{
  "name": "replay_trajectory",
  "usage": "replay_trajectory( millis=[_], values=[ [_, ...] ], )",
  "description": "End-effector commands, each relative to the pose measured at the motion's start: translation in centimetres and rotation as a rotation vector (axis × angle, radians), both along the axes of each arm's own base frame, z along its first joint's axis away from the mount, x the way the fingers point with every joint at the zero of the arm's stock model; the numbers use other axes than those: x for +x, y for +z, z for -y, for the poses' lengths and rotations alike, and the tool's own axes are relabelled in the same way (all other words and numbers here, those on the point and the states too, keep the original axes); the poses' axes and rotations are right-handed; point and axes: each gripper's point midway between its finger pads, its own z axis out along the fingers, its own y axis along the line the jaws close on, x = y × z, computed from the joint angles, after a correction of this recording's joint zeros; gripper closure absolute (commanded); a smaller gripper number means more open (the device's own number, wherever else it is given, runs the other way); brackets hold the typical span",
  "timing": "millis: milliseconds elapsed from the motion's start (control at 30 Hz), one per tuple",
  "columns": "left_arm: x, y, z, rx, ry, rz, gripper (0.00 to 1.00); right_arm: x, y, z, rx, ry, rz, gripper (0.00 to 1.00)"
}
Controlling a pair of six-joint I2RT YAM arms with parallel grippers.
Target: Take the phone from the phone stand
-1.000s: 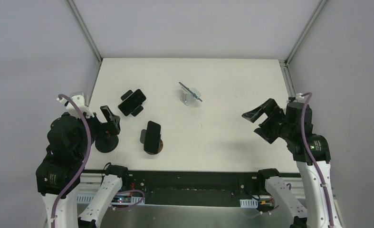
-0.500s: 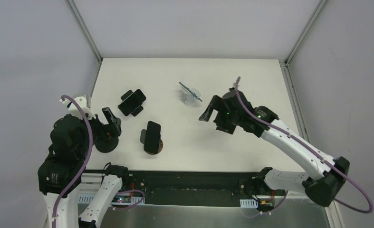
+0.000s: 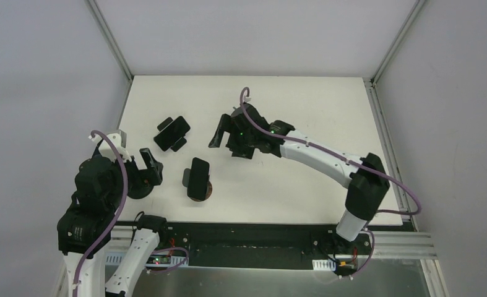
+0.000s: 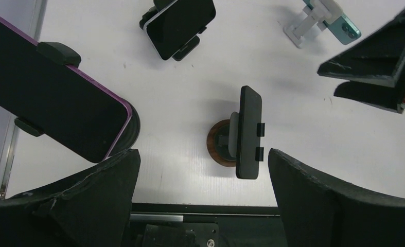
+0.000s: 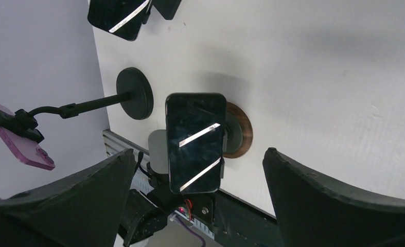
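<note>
A black phone [image 3: 198,174] stands upright in a stand with a round wooden base [image 3: 207,189] near the table's front; it shows edge-on [image 4: 249,133] in the left wrist view and screen-on [image 5: 196,141] in the right wrist view. My right gripper [image 3: 224,137] hovers behind it, open, its fingers [image 5: 334,198] wide on either side of the phone in its own view and touching nothing. My left gripper [image 3: 149,166] is open too, to the phone's left, with nothing between its fingers [image 4: 87,200].
A purple phone [image 4: 51,98] sits on a black arm stand with a round base [image 5: 135,93] at the front left. Another black phone [image 3: 171,133] rests in a black clamp stand. A teal phone on a white stand [image 4: 323,18] lies under my right arm.
My right arm has swung from the right edge across to the table's middle, ending over the white stand. The left gripper has shifted slightly right and nearer.
</note>
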Motion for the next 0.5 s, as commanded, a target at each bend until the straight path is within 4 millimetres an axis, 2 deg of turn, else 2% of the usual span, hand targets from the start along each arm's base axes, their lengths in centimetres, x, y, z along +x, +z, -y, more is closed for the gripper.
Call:
replay_trajectory(
  millis=[0, 133, 467],
  values=[
    [-0.3, -1.3, 0.7, -0.003, -0.05, -0.013, 0.0, 1.0, 2.2, -4.7, 0.132, 0.054, 0.023, 0.01],
    [-0.3, -1.8, 0.2, 0.008, -0.026, 0.0, 0.0, 1.6, 0.7, -6.5, 0.126, 0.075, 0.02, 0.01],
    [-0.3, -1.9, 0.5, 0.002, -0.041, -0.003, 0.0, 2.1, -3.7, -8.6, 0.103, 0.08, -0.028, 0.01]
  ],
)
